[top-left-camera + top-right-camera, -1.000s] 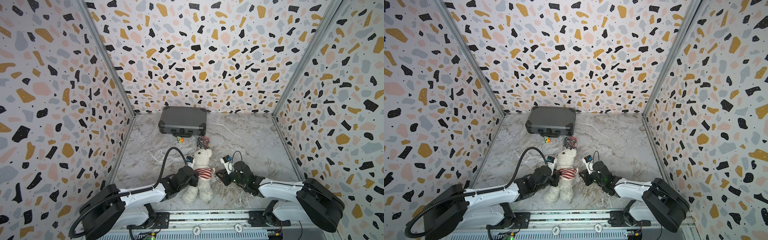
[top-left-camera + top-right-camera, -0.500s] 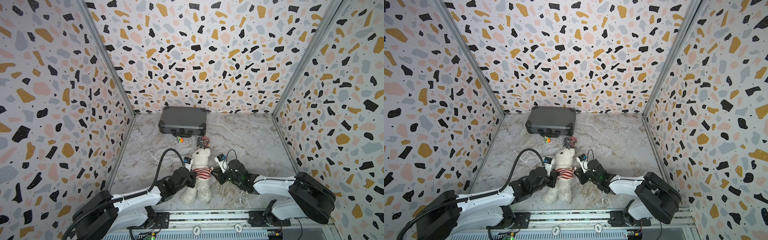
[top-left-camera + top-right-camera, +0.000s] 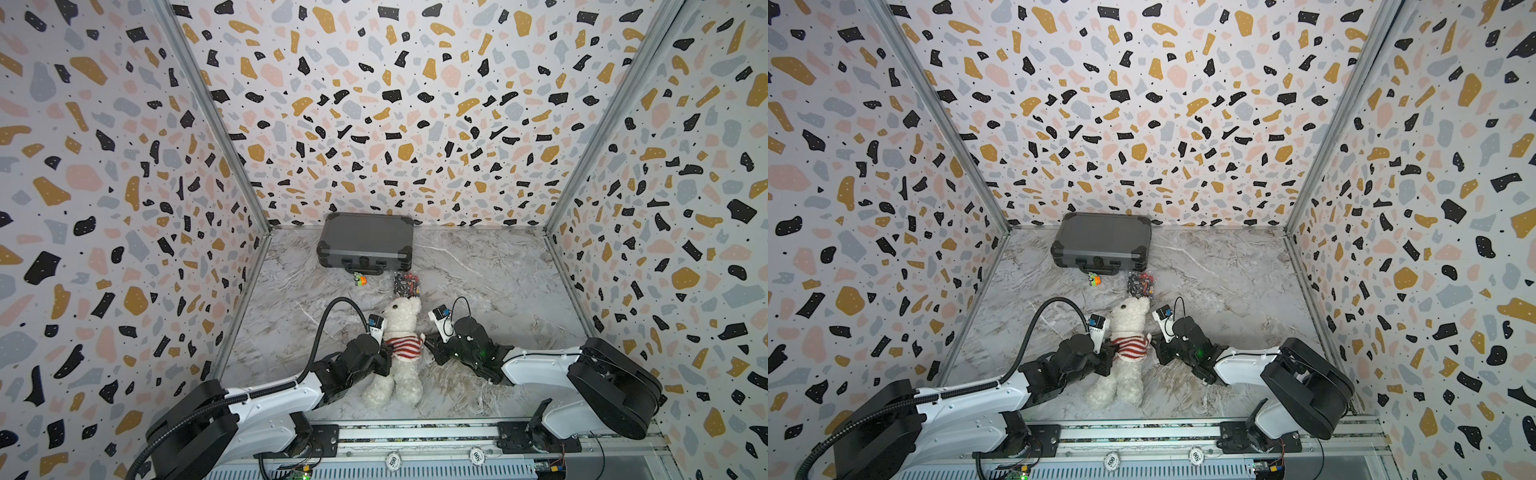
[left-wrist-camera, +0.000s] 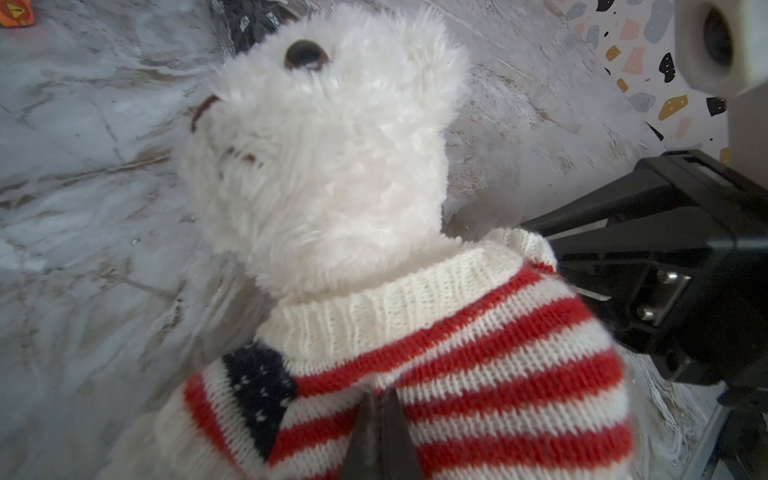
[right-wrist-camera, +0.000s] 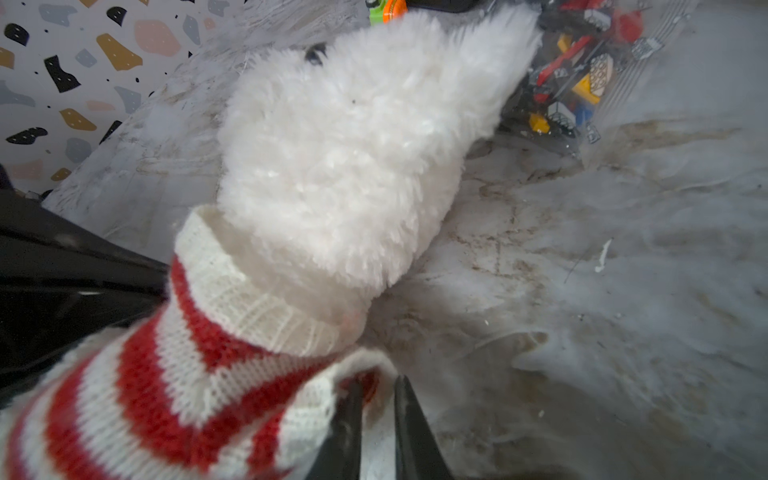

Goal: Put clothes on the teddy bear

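While the closed left gripper (image 4: 376,397) is pinching the white plush teddy bear's (image 4: 332,166) red-striped knit sweater (image 4: 478,332), the right gripper (image 5: 376,388) (barely parted) is too

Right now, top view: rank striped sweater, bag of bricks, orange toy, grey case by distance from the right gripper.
From the right gripper:
1. striped sweater, at its tips.
2. bag of bricks, beyond the teddy bear's head.
3. orange toy, farther left, by the case handle.
4. grey case, against the back wall.
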Robot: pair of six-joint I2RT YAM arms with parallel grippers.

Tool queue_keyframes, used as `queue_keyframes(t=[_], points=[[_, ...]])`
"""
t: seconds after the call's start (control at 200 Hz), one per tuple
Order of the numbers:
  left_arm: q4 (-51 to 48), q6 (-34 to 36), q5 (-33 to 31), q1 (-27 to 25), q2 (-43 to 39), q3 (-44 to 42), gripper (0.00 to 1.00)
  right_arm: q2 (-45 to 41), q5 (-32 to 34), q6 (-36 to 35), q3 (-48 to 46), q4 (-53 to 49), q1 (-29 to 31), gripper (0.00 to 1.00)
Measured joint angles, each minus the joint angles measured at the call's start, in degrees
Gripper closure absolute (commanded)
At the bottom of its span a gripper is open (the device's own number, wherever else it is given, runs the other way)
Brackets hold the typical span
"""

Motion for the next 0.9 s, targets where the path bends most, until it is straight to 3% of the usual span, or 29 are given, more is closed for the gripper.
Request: queue_keyframes(t=[0.781, 0.896], points=[[0.42, 0.63, 1.6, 1.64, -0.59, -1.27, 1.0, -3.56, -6.86, -3.5, -1.11, 8.2, 9.77, 0.72], [-0.15, 0.33, 1.88, 1.81, -2.82, -1.88, 0.88, -3.45, -5.73, -3.98, -1.11, 8.28, 10.05, 0.72]])
